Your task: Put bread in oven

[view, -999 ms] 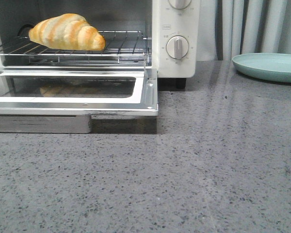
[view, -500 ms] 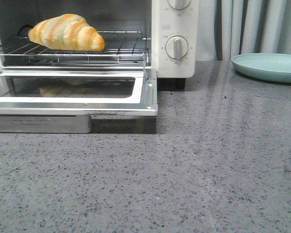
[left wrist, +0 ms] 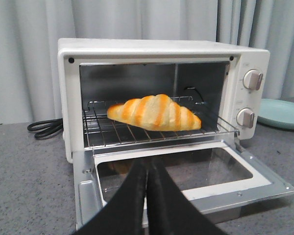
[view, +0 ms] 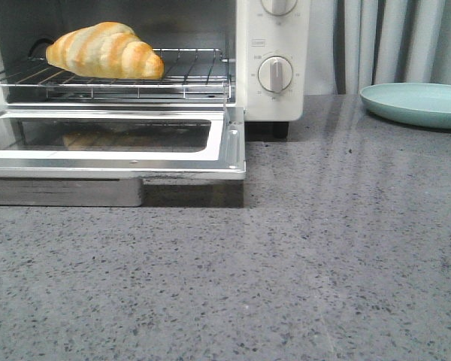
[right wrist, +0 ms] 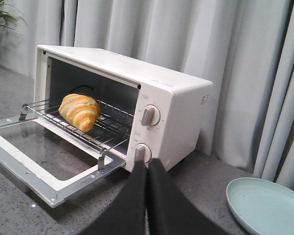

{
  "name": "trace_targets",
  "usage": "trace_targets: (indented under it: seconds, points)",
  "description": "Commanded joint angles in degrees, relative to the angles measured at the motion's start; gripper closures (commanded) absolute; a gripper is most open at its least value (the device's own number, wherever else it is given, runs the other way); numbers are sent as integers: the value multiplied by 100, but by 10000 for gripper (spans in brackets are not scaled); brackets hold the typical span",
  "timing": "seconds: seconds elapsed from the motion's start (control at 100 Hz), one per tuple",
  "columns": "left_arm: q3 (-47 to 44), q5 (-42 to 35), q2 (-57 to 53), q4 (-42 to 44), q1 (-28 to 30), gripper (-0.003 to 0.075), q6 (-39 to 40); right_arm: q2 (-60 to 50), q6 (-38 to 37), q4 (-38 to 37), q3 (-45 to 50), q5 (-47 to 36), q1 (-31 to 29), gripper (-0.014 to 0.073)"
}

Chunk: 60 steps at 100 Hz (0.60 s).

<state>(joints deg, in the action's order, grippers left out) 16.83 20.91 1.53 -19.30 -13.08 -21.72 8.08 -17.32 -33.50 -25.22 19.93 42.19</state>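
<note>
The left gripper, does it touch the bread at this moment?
Apart. In the left wrist view, the left gripper is shut in front of the open oven door, while the bread lies alone on the wire rack inside.

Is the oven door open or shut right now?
Open. The oven door is folded down flat in front, and the bread lies on the wire rack inside.

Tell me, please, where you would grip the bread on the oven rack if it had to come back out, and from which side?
Probably across the thick middle of the bread, fingers on its front and back flanks, coming in through the oven's open front above the lowered door. The ends taper and the crust looks glossy, so they could slip. It lies lengthwise on the wire rack, with the cavity ceiling close overhead.
</note>
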Motion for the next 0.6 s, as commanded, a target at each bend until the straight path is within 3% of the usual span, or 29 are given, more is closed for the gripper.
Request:
trace_targets:
  seconds: [0.0, 0.13, 0.24, 0.35, 0.589]
  points:
    - [-125, -816, 36, 255, 22, 741, 52, 55, 34, -166, -146, -414, -31, 662]
    - [-1075, -1404, -113, 541, 158, 741, 83, 55, 34, -166, -146, -414, -31, 662]
    - [-1802, -1795, -340, 554, 352, 741, 820, 55, 34, -166, -146, -414, -31, 662]
    - [-1774, -744, -340, 858, 577, 741, 1107, 55, 34, -166, -146, -429, -31, 662]
    - [-1821, -421, -340, 1047, 862, 741, 1107, 66, 34, -166, -146, -429, -31, 662]
